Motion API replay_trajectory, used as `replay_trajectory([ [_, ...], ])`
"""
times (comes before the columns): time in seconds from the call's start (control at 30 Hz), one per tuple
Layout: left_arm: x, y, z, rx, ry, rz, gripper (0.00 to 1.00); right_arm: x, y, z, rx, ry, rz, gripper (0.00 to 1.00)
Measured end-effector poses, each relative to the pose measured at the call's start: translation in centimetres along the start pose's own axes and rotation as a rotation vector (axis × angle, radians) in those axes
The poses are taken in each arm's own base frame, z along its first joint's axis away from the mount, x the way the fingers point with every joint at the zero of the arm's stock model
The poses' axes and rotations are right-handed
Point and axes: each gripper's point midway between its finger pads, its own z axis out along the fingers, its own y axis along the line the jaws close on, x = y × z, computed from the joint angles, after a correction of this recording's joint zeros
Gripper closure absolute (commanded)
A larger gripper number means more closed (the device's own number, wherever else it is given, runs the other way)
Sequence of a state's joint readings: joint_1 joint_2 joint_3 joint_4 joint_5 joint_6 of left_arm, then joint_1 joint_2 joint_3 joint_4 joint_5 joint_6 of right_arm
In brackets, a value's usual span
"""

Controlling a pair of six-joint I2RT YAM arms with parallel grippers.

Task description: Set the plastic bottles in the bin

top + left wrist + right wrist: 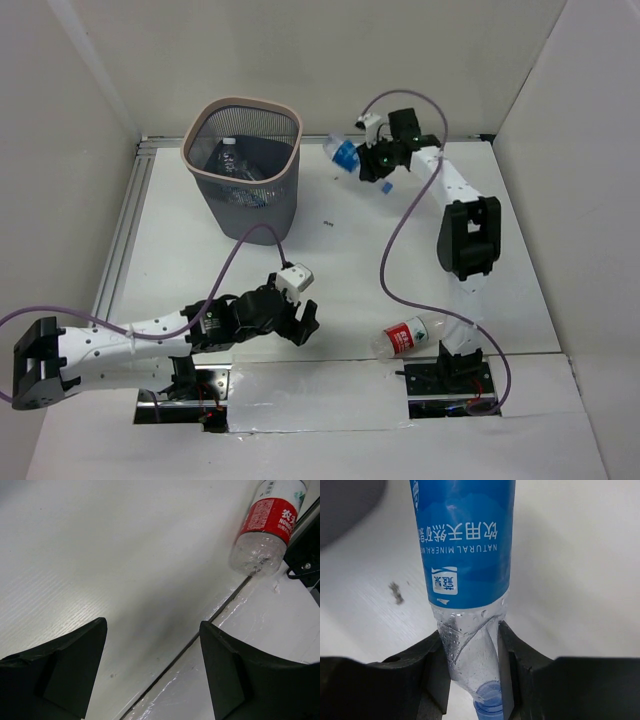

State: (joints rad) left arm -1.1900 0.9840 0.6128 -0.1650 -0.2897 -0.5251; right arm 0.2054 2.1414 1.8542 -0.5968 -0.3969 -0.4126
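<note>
The bin (pixel 242 165), dark mesh with a pale rim, stands at the back left and holds several clear bottles (pixel 240 175). My right gripper (pixel 368 157) is shut on the neck end of a blue-label bottle (pixel 345 154), held in the air to the right of the bin; the right wrist view shows its squeezed shoulder and blue cap between the fingers (pixel 470 650). A red-label bottle (pixel 406 335) lies near the right arm's base and also shows in the left wrist view (pixel 267 527). My left gripper (pixel 300 322) is open and empty, low over the table, left of that bottle.
White walls close in the table on the left, back and right. Purple cables loop over the table beside both arms. A taped seam (pixel 200 630) runs along the near edge. The right arm's base mount (pixel 452 372) sits beside the red-label bottle.
</note>
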Motion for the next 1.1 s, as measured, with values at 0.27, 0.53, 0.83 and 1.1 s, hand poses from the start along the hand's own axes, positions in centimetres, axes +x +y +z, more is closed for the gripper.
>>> replay_trajectory([
  [0.27, -0.1, -1.1, 0.5, 0.055, -0.019, 0.03, 0.13, -19.9, 3.9, -19.8, 0.136, -0.561, -0.244, 0.7],
  [0.53, 0.0, -1.9, 0.9, 0.089, -0.015, 0.054, 0.13, -27.9, 19.7, -26.6, -0.163, -0.886, -0.582, 0.62],
  [0.83, 0.8, -1.9, 0.9, 0.104, -0.021, 0.055, 0.13, -27.7, 24.1, -11.4, -0.426, -0.761, -0.427, 0.35],
  [1.1, 0.2, -2.2, 1.0, 0.115, -0.051, 0.057, 0.0, -26.5, 25.2, -6.7, -0.478, -0.69, -0.325, 0.02],
])
